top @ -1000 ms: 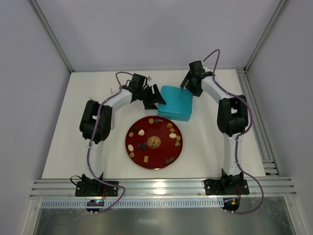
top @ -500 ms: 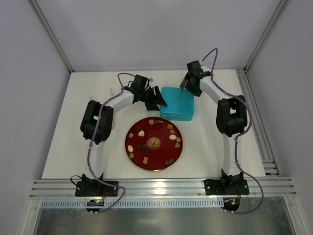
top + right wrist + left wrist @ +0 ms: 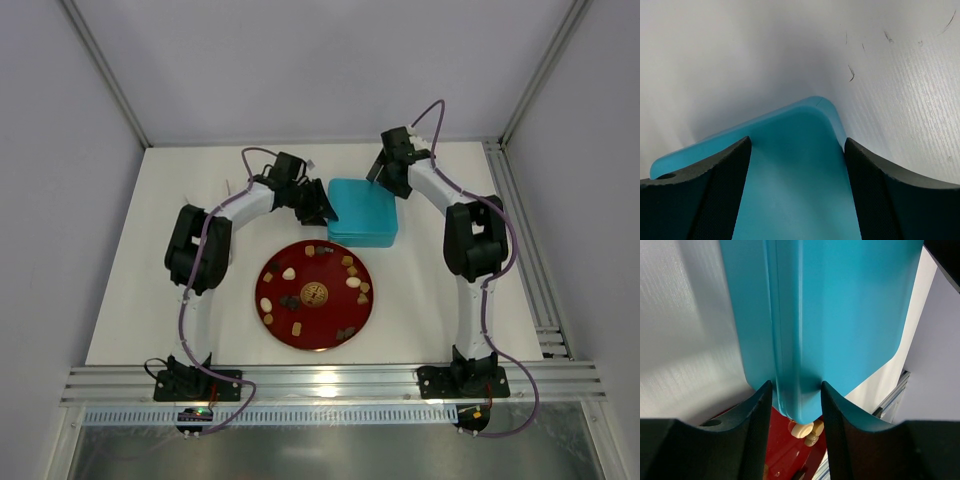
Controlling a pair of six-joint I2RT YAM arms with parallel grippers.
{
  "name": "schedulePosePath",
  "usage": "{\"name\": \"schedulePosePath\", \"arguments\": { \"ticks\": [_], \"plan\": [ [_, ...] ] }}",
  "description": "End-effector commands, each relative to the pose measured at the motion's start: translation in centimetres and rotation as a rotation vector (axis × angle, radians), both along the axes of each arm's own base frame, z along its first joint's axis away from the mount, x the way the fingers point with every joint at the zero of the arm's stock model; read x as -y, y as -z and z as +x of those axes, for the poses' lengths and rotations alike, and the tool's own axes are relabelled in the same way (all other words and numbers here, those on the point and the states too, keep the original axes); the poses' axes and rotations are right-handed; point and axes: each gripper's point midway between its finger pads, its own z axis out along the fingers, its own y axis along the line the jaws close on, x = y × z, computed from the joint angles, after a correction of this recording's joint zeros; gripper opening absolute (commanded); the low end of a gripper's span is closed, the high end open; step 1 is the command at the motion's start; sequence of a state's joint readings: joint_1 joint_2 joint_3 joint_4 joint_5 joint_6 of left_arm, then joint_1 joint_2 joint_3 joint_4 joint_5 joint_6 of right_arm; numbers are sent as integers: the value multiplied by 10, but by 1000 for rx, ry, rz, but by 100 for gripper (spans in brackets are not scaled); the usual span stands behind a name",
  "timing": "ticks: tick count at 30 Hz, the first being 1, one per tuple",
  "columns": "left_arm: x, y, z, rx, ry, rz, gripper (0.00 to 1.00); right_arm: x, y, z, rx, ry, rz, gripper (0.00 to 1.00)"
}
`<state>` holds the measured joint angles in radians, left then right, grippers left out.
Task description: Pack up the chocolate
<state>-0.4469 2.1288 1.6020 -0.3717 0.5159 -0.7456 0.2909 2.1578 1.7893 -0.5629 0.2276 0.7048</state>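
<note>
Several pieces of chocolate (image 3: 289, 271), dark, tan and cream, lie scattered on a round red plate (image 3: 330, 318) with a gold emblem. Behind the plate sits a closed teal box (image 3: 365, 215). My left gripper (image 3: 323, 204) is at the box's left edge. In the left wrist view the left gripper (image 3: 794, 385) is shut on the teal box (image 3: 840, 315), both fingers touching its rim. A cream chocolate (image 3: 802, 430) and the red plate (image 3: 782, 447) show below. My right gripper (image 3: 384, 177) hovers open at the box's far corner. In the right wrist view the right gripper (image 3: 797, 141) spans the teal box (image 3: 790, 190).
The white table (image 3: 450, 290) is bounded by grey walls behind and at both sides. An aluminium rail (image 3: 520, 230) runs along its right side and another (image 3: 330, 380) along the near edge, where both arm bases are bolted.
My left gripper's jaws have narrowed onto the left rim of the teal box. The right gripper has shifted slightly towards the box's far corner and stays open.
</note>
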Motion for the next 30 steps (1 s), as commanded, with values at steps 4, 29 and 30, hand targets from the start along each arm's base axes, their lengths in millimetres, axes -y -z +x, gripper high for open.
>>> {"name": "schedulePosePath", "arguments": {
  "ticks": [4,29,30],
  "plan": [
    [-5,19,-7,-22,33,94,40,-27,-41,-2,101,-98,73,79],
    [2,12,6,-20,-5,88,50,-32,-32,-11,27,-189,13,75],
    [-1,15,7,-23,-12,97,50,-31,-32,-10,26,-191,5,75]
  ]
}}
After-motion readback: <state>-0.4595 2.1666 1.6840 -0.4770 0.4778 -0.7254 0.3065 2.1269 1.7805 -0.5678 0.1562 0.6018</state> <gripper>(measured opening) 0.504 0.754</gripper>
